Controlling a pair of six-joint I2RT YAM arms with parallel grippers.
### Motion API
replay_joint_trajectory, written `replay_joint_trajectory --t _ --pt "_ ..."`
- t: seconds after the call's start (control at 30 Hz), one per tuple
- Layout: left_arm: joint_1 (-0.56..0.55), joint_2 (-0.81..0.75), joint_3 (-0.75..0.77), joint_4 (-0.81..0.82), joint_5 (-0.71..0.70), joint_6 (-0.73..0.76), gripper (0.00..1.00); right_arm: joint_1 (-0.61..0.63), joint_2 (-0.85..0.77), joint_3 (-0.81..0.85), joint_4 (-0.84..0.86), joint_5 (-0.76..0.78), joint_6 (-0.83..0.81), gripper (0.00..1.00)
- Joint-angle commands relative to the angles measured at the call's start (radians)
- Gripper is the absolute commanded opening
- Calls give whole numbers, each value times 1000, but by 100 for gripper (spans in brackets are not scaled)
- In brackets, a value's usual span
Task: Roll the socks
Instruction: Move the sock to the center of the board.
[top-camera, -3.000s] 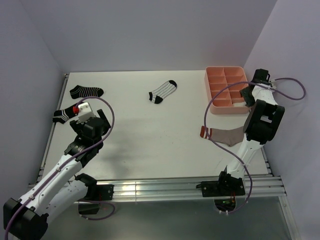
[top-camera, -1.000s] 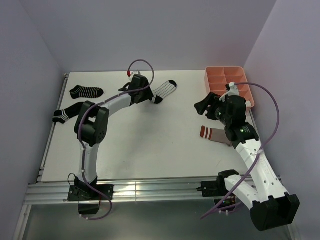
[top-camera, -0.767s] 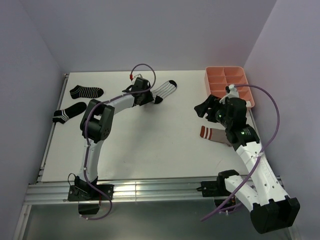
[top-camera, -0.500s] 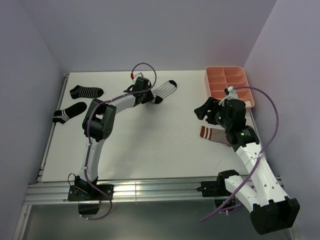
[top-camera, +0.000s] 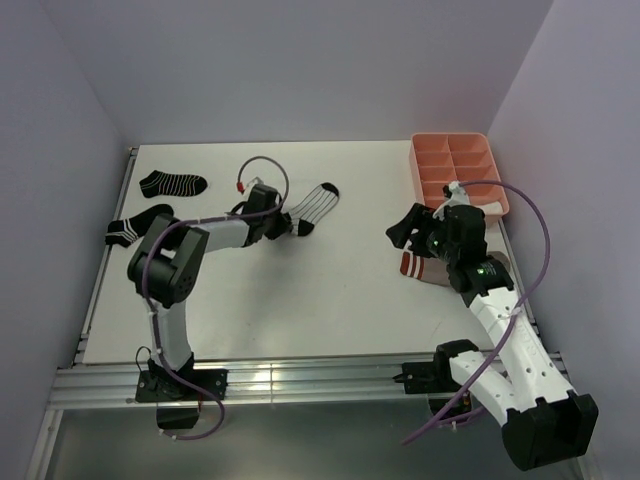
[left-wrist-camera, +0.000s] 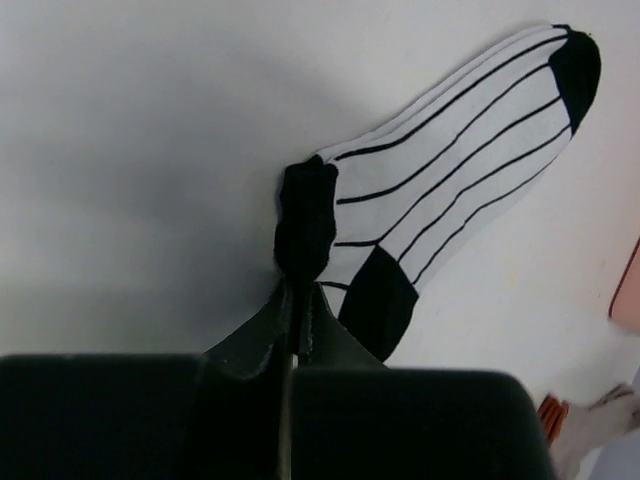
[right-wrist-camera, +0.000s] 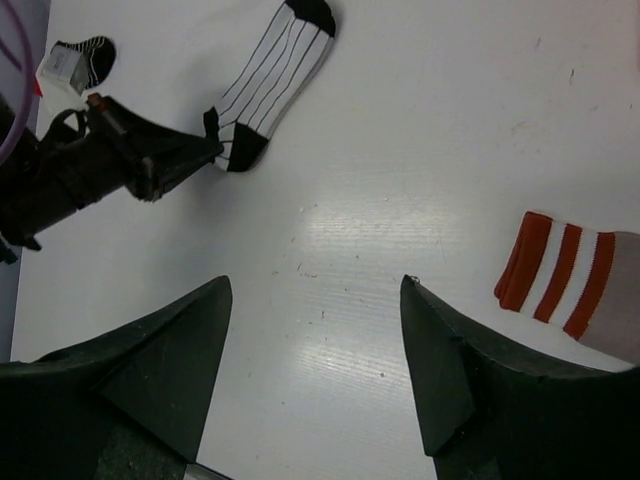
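The white table (top-camera: 300, 290) fills the top view, with walls on three sides. The left arm (top-camera: 215, 232) reaches across it toward 1 o'clock. The left gripper (top-camera: 281, 225) is low at the surface, a little toward 12 o'clock from the table's middle. In the left wrist view its fingers (left-wrist-camera: 297, 300) are pinched together on the black cuff of the white striped sock (left-wrist-camera: 450, 170).

The right arm (top-camera: 495, 310) leans in from 4 o'clock. The right gripper (top-camera: 400, 232) hangs over the table with its jaws wide apart and nothing between them, as the right wrist view (right-wrist-camera: 315, 282) shows.

A pink divided tray (top-camera: 450, 138) sits in the table's 1 o'clock corner.

The white striped sock (top-camera: 312, 207) lies flat, its black toe pointing toward 1 o'clock and away from the left gripper. The taupe sock (top-camera: 425, 270) lies at the table's 3 o'clock side, its red-and-white cuff just under the right gripper. At the 10 o'clock edge lie the far black sock (top-camera: 172, 183) and the near black sock (top-camera: 135, 226), both white-striped, close together but apart.
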Motion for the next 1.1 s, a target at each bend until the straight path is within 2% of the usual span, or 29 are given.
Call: replay_joint_trajectory --t 0.0,0.03,0.1,0.2,0.23,0.27,0.3,0.33,0.43,0.5,0.57,0.6,0.73,0.87,1.07 --pt "-13 -144 -193 0 47 -129 1 24 15 -24 58 -14 8 75" --pt "-31 -167 -261 6 47 -131 1 41 27 -30 74 -9 7 74" --pt "-54 -229 -306 -18 47 -116 6 67 45 -33 86 9 7 74" --pt "-91 -325 -379 -44 10 -82 22 137 120 -21 106 38 4 74" --pt "-100 -351 -404 -58 -5 -73 34 156 140 -17 120 52 4 73" --pt "-102 -405 -414 -72 -19 -65 39 192 162 -4 129 61 2 73" --pt "-102 -434 -420 -81 -53 -51 48 213 206 2 135 72 -1 72" --pt "-102 -462 -432 -114 -70 -42 51 236 234 15 146 95 -4 72" --pt "-102 -581 -474 -130 -117 -17 60 328 359 95 140 139 -37 71" --pt "-100 -661 -488 -156 -136 -8 61 395 471 189 123 199 -71 71" --pt "-97 -735 -514 -179 -150 -7 69 430 545 279 105 266 -93 69" --pt "-94 -759 -524 -182 -151 0 77 455 617 310 103 276 -117 69" --pt "-66 -868 -572 -240 -177 15 91 469 818 475 66 314 -154 68" --pt "-20 -966 -589 -297 -189 46 92 472 1001 665 19 334 -183 63" --pt "27 -1071 -577 -385 -228 107 94 477 1183 737 -3 380 -134 60"
